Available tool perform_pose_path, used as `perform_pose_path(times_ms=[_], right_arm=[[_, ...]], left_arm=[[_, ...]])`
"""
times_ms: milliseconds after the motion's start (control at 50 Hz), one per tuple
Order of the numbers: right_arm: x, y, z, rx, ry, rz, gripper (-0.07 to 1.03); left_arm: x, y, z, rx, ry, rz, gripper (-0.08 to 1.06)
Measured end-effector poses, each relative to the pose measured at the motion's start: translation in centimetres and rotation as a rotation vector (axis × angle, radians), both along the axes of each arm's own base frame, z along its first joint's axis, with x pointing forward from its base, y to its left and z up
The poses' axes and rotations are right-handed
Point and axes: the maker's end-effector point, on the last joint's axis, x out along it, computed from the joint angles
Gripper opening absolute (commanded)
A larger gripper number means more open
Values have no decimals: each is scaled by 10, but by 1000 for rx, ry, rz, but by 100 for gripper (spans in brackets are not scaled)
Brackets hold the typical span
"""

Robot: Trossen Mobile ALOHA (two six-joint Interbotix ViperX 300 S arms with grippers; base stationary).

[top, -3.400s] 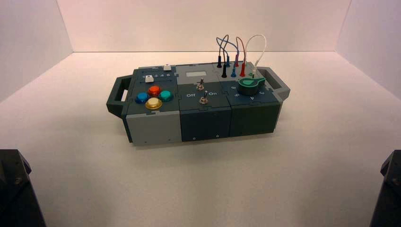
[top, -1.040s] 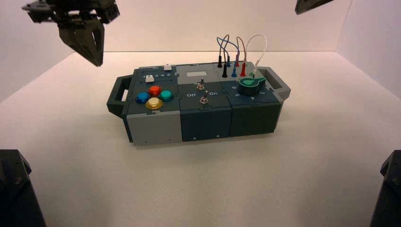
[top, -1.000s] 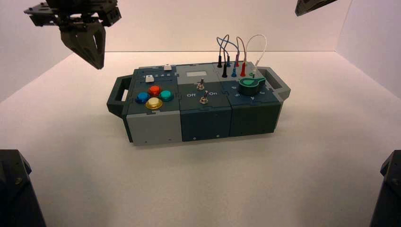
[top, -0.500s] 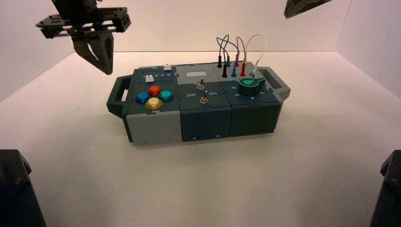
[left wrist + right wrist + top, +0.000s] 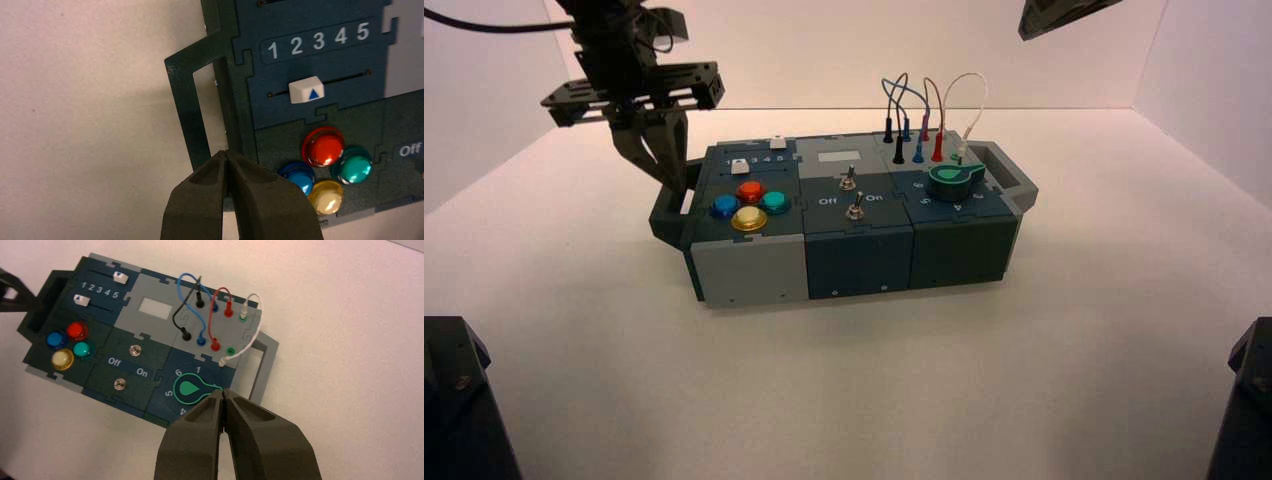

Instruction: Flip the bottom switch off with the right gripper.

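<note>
My right gripper (image 5: pixel 223 396) hangs high above the box (image 5: pixel 754 270) with its fingers pressed together on nothing, its tips over the green knob (image 5: pixel 191 389) at the box's right end. The bottom switch (image 5: pixel 119 384), a small silver toggle on the dark middle panel below the "Off" and "On" lettering, sits well apart from my tips; the second toggle (image 5: pixel 134 350) lies above it. My left gripper (image 5: pixel 227 159), also closed and empty, hovers by the box's left handle (image 5: pixel 192 107), near the blue button (image 5: pixel 299 176).
</note>
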Motion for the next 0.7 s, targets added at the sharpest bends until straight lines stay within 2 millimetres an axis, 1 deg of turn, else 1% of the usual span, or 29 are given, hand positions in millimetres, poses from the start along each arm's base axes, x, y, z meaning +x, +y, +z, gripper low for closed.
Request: perform_pose_path(times_ms=[60,240,420,560,700], right_arm=[[-2,3,-3,-3,14,9,-2],[-5,3,-12,-25,65,14,-2],[-7,6,-11,-15,114,7,-2],[-13,16,-9,14,169,14,-2],[-19,32,-10,56,235,23,-2]], left_arm=[[1,0,-4,1,3,4,-3],[5,-2,-11,1,7,11,-3],[12,-4,-20,3,15,19,-3],[16,-6,-24,0,18,32,-3],[17,-6,-26,-2,12,35,-3]])
